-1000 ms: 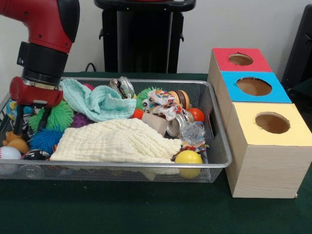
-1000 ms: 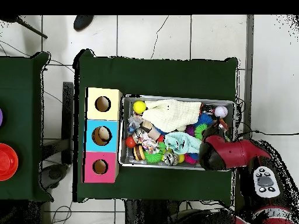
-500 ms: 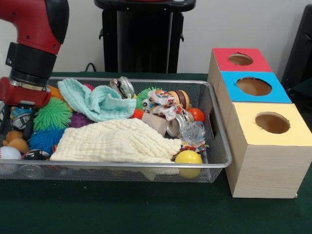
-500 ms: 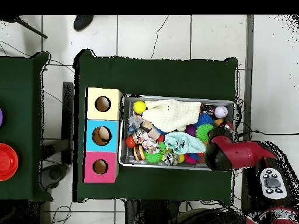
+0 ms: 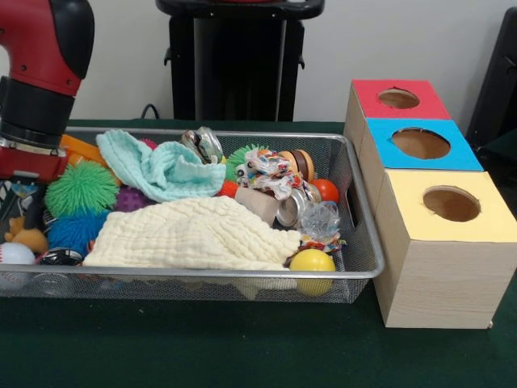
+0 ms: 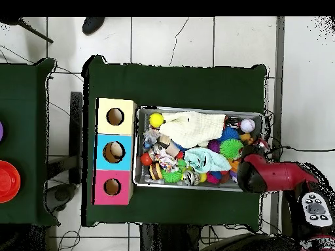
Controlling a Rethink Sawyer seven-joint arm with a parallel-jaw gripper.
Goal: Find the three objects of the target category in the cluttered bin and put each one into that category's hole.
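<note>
A wire mesh bin (image 5: 202, 275) holds a jumble of things. A cream cloth (image 5: 194, 234) lies at the front and a teal cloth (image 5: 157, 166) behind it. Beside them are a green spiky ball (image 5: 81, 187), a blue spiky ball (image 5: 74, 229), a purple one (image 5: 132, 199), a yellow ball (image 5: 312, 261), a baseball (image 5: 14, 254), a crushed can (image 5: 291, 208) and a rope toy (image 5: 266, 171). My gripper (image 5: 20, 206) hangs low at the bin's left end, above a brown toy (image 5: 28, 238). Overhead, the red arm (image 6: 255, 175) hides it.
A wooden box beside the bin has three holes, in a red top (image 5: 400, 99), a blue top (image 5: 420, 144) and a yellow top (image 5: 448, 204). Overhead, a second green table at the left carries a red round object (image 6: 8, 181). A shoe (image 6: 93, 25) shows at the top.
The arm has slid left in the front view, toward the bin's end wall. The green spiky ball it covered now shows fully.
</note>
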